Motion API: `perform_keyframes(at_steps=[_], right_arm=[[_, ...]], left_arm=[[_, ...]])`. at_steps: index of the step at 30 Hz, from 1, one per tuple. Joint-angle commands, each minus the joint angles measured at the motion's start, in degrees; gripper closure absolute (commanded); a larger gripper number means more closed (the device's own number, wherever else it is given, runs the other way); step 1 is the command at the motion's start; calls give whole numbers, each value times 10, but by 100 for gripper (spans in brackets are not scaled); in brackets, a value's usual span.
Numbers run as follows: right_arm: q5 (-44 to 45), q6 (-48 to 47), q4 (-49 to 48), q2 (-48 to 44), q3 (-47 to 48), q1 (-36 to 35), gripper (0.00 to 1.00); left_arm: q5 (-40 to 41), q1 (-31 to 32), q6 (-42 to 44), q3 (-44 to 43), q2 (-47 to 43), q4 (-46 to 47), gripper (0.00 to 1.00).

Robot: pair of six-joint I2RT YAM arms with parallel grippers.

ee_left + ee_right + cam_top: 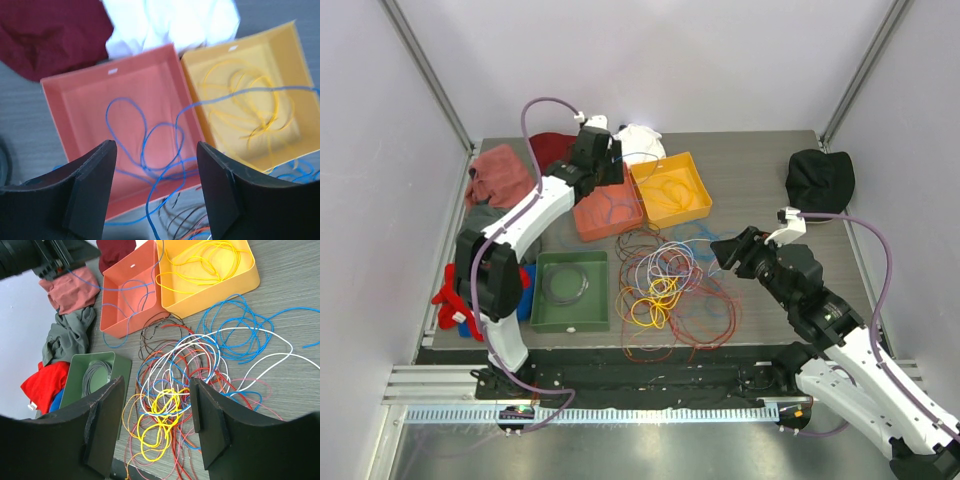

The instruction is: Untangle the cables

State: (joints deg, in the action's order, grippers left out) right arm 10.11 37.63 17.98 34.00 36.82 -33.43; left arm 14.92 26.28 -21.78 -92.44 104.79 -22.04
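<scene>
Left fingers [90, 185] hung spread above the blue cable [145, 131] lying in the salmon tray [80, 105]; right fingers [102, 425], also spread, next needed a strand from the tangle [172, 375].

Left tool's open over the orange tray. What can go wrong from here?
1. The blue cable spills over the rim of the orange tray, across the yellow tray and toward the tangle; pulling there may drag it out.
2. The right tool hangs open over that dense tangle and may pinch several at once.

trays [570, 318]: 3 | arms [535, 215]: 2 | cable tangle [665, 285]: 1 | black cloth [820, 180]: 1
</scene>
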Motion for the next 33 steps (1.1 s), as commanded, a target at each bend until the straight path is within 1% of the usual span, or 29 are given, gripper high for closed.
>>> perform_keyframes(at_steps=[1,4,6,8,11,14,15,16,18,19,21,22,25,26,28,31,33], right_arm=[[-2,3,-32,1,3,-4,38],[-4,2,-34,5,3,-3,38],[-4,2,-36,8,2,-4,38],[-7,3,-41,10,0,-4,38],[-11,5,-50,15,-3,-3,38],[-17,9,-57,23,-3,-4,38],[-18,8,-58,25,-3,-4,38],[-20,8,-61,27,-3,-3,38],[-21,9,-61,29,-2,-4,38],[-23,10,-61,30,-2,-4,38],[-24,10,-60,30,-1,-4,38],[-24,9,-59,30,0,-4,38],[-23,8,-54,29,2,-4,38],[-20,8,-54,29,2,-4,38],[-19,9,-57,31,3,-4,38],[-18,5,-68,46,12,-4,38],[-21,3,-78,73,24,-3,38]], left_arm=[[20,2,-5,38,-31,-46,32],[26,3,-4,29,-24,-82,36],[30,3,-2,10,-14,-133,36],[37,6,9,-16,1,-184,33],[42,15,30,-36,11,-230,29],[5,17,35,-34,2,-249,29],[-31,18,35,-29,-1,-249,29],[-46,17,32,-26,-6,-247,29],[-79,18,23,1,-30,-225,29],[-110,16,19,15,-40,-211,29],[-142,17,14,41,-59,-180,28],[-175,16,13,45,-62,-176,28],[-211,16,13,42,-59,-181,24],[-226,17,16,36,-56,-196,23],[-237,17,19,17,-43,-220,23],[-243,18,31,11,-41,-247,23],[-240,18,40,13,-43,-260,23]])
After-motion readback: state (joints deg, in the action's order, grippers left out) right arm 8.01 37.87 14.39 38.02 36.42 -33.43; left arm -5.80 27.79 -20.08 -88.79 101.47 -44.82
